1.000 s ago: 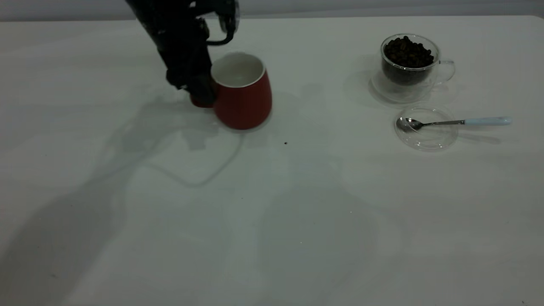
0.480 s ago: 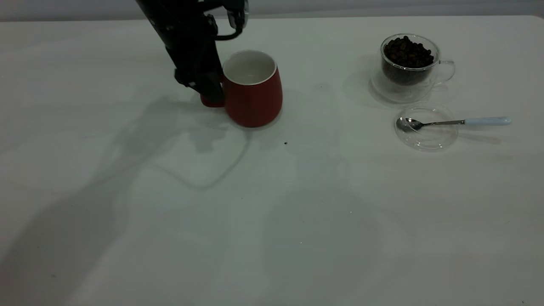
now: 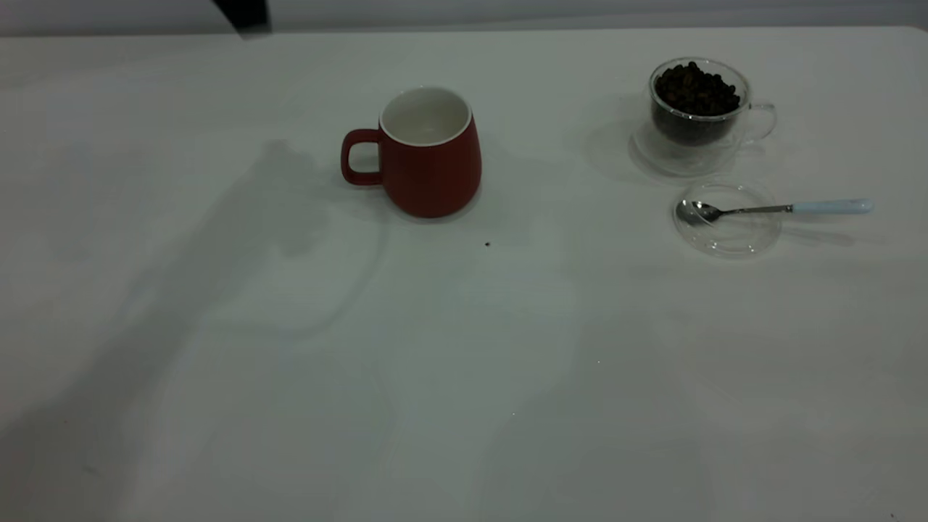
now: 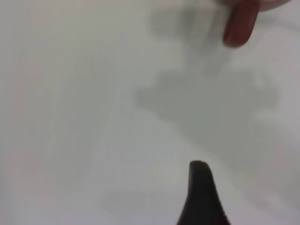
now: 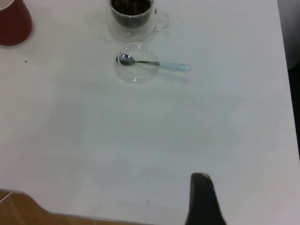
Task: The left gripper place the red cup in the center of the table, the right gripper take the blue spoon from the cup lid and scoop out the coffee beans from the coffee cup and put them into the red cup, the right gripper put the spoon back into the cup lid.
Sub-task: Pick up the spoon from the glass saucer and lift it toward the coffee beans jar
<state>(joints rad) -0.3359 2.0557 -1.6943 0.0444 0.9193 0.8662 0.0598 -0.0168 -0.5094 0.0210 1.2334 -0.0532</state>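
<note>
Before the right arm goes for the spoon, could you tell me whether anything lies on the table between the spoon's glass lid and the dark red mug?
Only a speck does. Between the round clear glass lid holding the pale-blue-handled metal spoon and the dark red ceramic mug, the white table shows only one tiny dark speck.

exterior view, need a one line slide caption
Dark red ceramic mug standing free mid-table; clear glass cup of coffee beans and blue-handled spoon on glass lid beside it.

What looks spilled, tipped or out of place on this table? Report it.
Nothing stands out. The red cup stands upright and empty near the middle of the table. The coffee beans are all inside the coffee cup. The blue spoon rests across the cup lid. One tiny dark speck lies near the red cup.
</note>
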